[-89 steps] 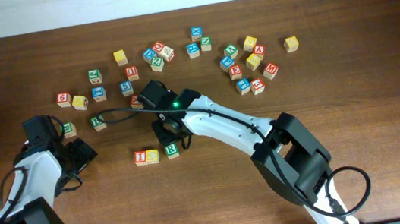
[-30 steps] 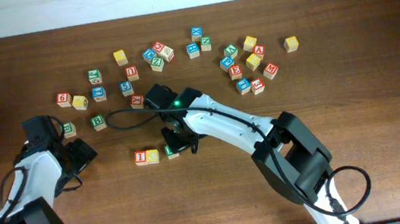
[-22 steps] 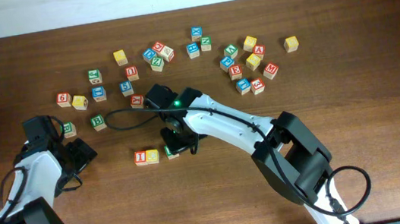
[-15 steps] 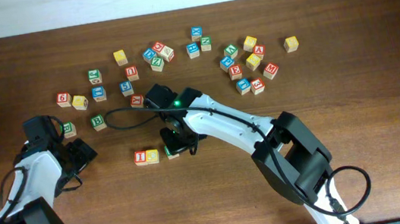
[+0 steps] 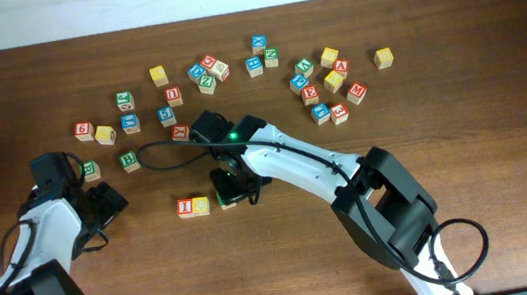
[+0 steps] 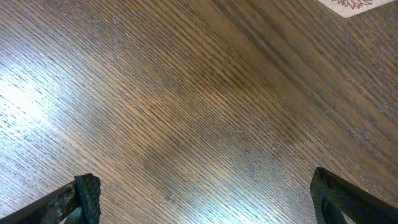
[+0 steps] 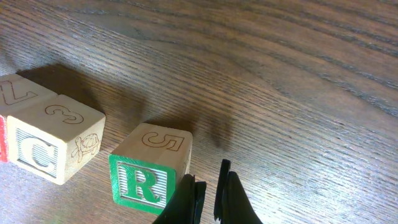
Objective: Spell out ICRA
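The right gripper [image 7: 208, 198] has its jaws pinched together with nothing between them. In the right wrist view it sits at the bottom of the frame, tight against the right side of the R cube [image 7: 147, 169]; whether it actually touches is hard to tell. It looks like a nudge rather than a grasp.

That cube shows a green "R" on its front and a "5" on top. It is turned slightly and stands just beside the C cube [image 7: 55, 144], with a thin gap between them. The C cube reads "C" on the front and "3" on top, with a small turtle drawn on its side. Touching it at the frame's left edge is the I cube [image 5: 184, 208], whose red "I" is readable from overhead.

So I and C are set, and R is in line but needs closing up and squaring. The A cube [image 5: 340, 65] lies among the loose cubes at upper right of the overhead view, not yet fetched.

The left gripper [image 6: 202, 198] is spread wide over bare table [image 6: 199, 93] at lower left, holding nothing.
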